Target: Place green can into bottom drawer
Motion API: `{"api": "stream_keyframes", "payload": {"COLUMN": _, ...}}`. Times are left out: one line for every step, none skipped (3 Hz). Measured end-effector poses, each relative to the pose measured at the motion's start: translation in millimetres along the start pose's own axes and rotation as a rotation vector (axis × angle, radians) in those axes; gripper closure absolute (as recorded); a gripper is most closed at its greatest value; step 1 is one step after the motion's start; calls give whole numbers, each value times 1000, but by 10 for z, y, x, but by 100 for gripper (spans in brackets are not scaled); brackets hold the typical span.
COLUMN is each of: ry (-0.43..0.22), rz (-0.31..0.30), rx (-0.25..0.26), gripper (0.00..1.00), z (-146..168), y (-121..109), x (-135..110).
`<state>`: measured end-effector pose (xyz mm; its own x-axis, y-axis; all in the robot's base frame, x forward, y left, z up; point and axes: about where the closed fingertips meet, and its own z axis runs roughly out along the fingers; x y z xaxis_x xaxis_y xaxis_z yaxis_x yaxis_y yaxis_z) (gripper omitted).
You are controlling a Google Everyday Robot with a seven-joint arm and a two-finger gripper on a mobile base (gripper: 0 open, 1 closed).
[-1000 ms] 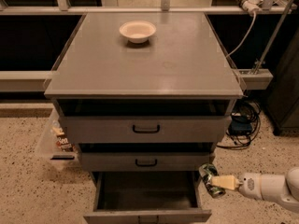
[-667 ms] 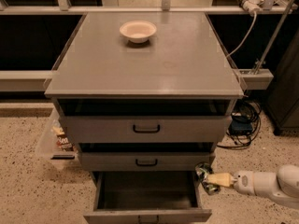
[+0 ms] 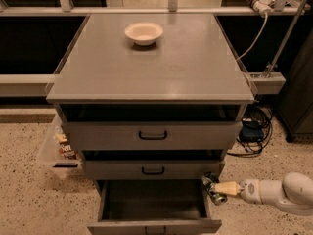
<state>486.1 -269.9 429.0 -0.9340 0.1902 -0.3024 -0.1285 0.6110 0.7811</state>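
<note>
Tilt marked the green can (image 3: 213, 186), clamped in the jaws of the gripper (image 3: 218, 189) at the lower right of the frame, silver end lowest, just beside the right wall of the open bottom drawer (image 3: 146, 202), whose dark interior lay to its left, the middle drawer (image 3: 117, 169) close above, the bowl (image 3: 144, 33) well apart at top.

Our arm (image 3: 286, 194) comes in low from the right edge, white and rounded, lying nearly level. Its gripper (image 3: 219, 188) points left, and we see the pale fingers (image 3: 227, 187) closed on the green can (image 3: 213, 186), held tilted at their tips
</note>
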Motion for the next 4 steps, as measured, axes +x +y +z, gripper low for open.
{"api": "stream_keyframes", "payload": {"ry": 32, "rz": 68, "rx": -32, "gripper": 100, "z": 188, "y": -200, "x": 94}}
{"api": "stream_keyframes", "payload": {"ry": 118, "rz": 183, "rx": -71, "gripper": 100, "z": 532, "y": -506, "x": 299}}
{"api": "stream_keyframes", "payload": {"ry": 173, "rz": 265, "rx": -105, "gripper": 100, "z": 817, "y": -748, "x": 450}}
{"api": "stream_keyframes", "payload": {"ry": 195, "rz": 317, "rx": -111, "gripper": 100, "z": 1031, "y": -925, "x": 512}}
